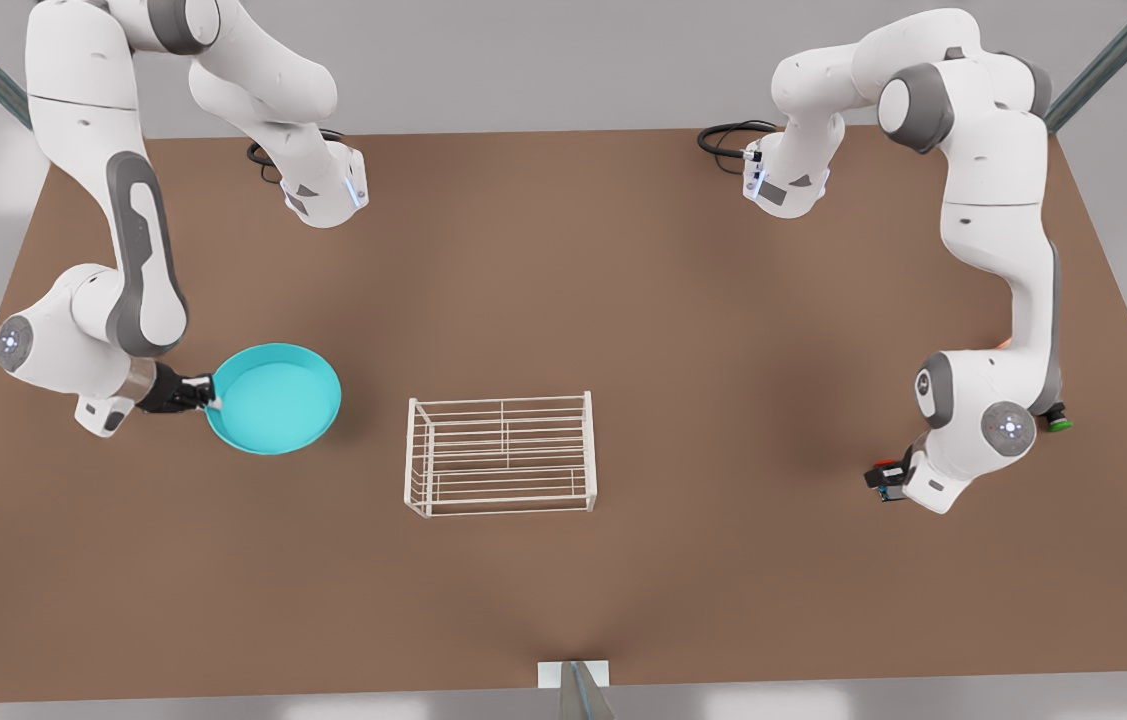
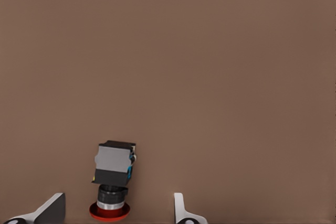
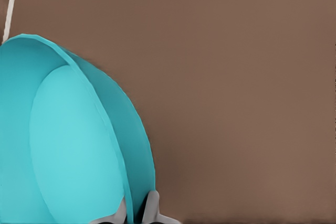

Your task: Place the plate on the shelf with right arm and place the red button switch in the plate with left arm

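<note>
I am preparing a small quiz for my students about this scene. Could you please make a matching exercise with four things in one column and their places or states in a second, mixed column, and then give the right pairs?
Things:
1. plate
2. shelf
3. red button switch
4. green-capped switch

Places or states:
A. on the table between the left gripper's open fingers
B. empty, near the table's middle
C. its rim pinched by the right gripper
D. partly hidden behind the arm at the front view's right

Pairs: 1-C, 2-B, 3-A, 4-D
</note>
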